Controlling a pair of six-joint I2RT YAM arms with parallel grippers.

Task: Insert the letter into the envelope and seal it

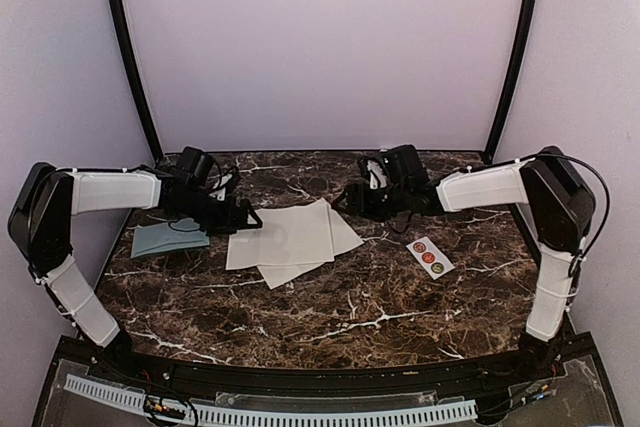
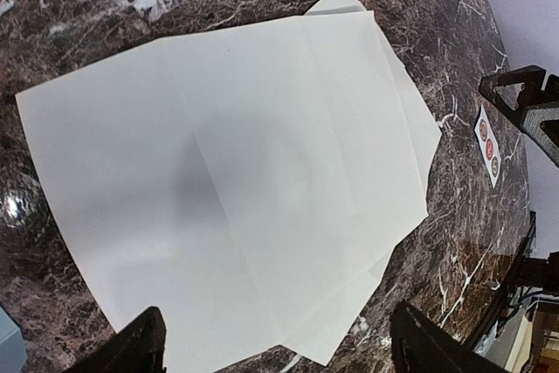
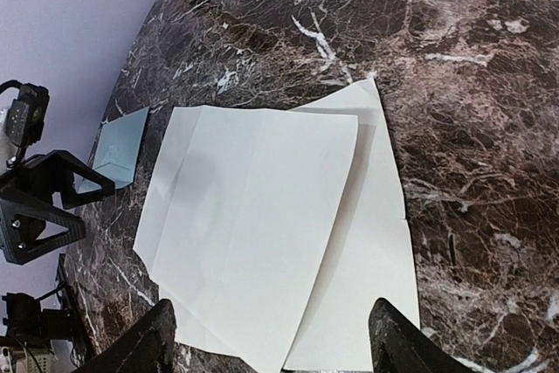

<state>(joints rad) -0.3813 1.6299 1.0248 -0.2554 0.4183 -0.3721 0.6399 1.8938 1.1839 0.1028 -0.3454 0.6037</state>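
Left gripper [image 2: 284, 347] and right gripper [image 3: 275, 338] are both spread wide and empty, poised over the loose letter sheets [image 1: 290, 237]. Envelope [image 1: 168, 238] lies flat left of the sheets, by the left gripper. Inserting and sealing are not yet done.

Left arm [image 1: 115, 190], right arm [image 1: 480, 187]: white links, black joints, thin black cables

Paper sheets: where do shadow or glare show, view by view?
Left wrist view: soft grey shadow on the top sheet, a glare spot on the table at left. Right wrist view: the top sheet's edge shades the lower sheet.
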